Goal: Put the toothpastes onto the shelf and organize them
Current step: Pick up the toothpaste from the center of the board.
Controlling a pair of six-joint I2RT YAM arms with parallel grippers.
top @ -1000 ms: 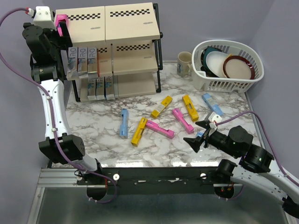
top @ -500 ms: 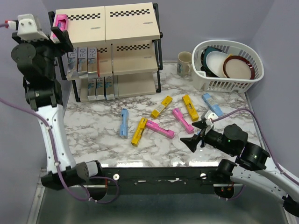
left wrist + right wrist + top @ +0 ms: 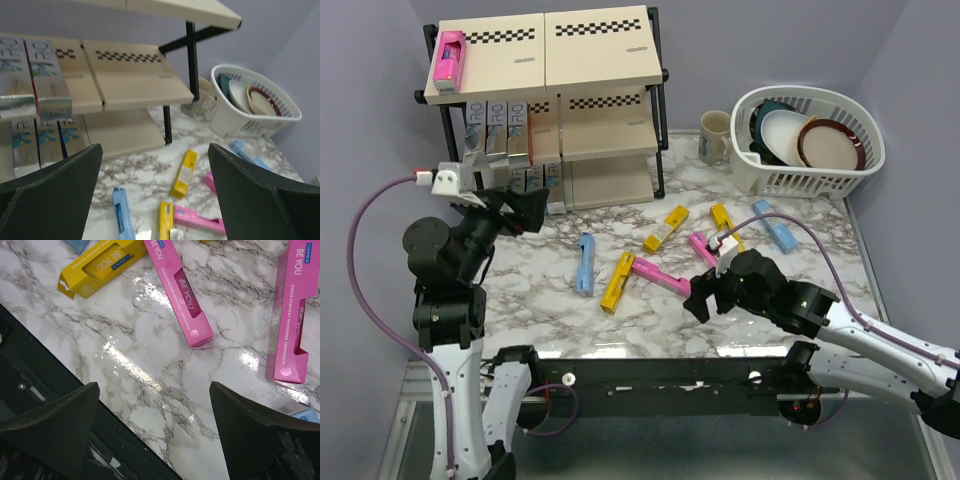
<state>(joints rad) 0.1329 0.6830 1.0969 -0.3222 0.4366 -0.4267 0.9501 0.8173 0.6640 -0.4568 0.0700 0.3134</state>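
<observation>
Hovering near the table's [image 3: 550, 310] front edge with jaws spread and empty, the right gripper [image 3: 698, 298] is the nearer claw to the pink toothpaste [image 3: 662, 276] lying flat just ahead, its long axis slanting back toward the left edge, while the left gripper [image 3: 523, 212], equally spread, hangs beside the shelf [image 3: 605, 45].

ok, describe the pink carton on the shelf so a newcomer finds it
Find the black-framed shelf at the back left of the table. On its top board, left end, lies one pink toothpaste carton. It is alone up there; the silver cartons stand one tier below.
</observation>
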